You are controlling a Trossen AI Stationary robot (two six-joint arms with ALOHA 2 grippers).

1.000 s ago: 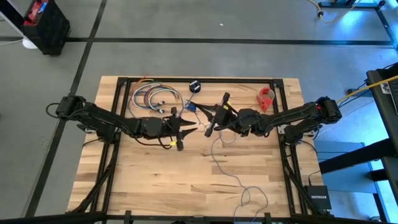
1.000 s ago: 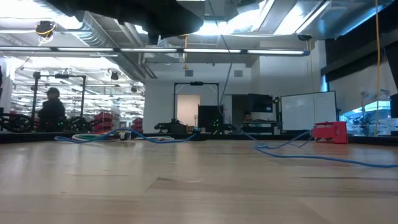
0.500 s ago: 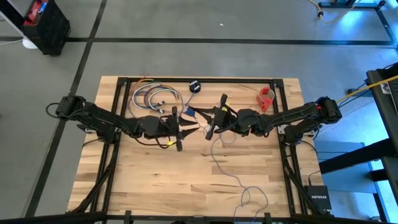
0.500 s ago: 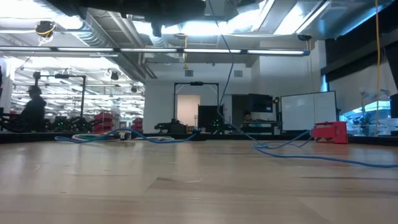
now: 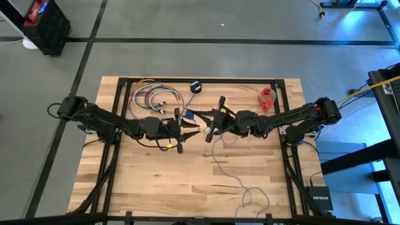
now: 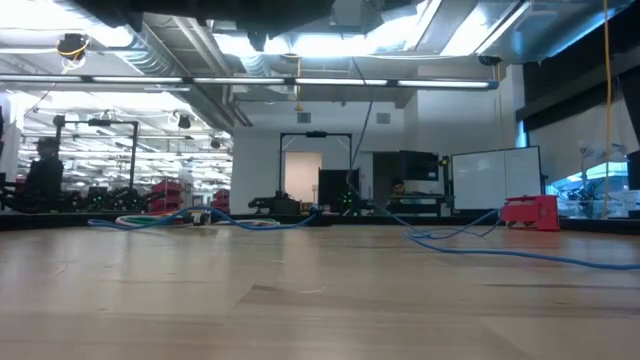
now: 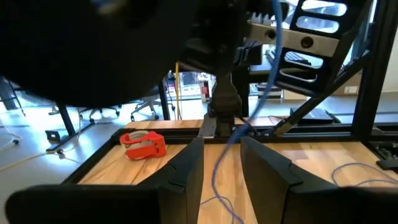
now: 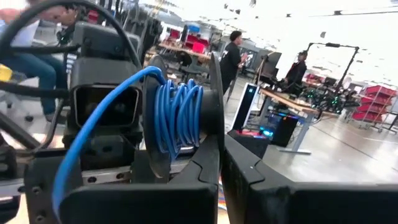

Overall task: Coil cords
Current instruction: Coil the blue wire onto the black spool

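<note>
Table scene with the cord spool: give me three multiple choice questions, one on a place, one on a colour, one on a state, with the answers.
1. Where does the red object lie?
A. On the table, by the right arm
B. Under the left arm
C. On the floor

2. What colour is the cord wound on the spool?
A. Yellow
B. Blue
C. White

3. How is the right gripper?
A. Wide open
B. Out of view
C. Shut

Answers:
1 A: the high view shows it on the table beside the right arm.
2 B: blue turns fill the spool in the right wrist view.
3 C: its fingers meet with no gap.
</note>
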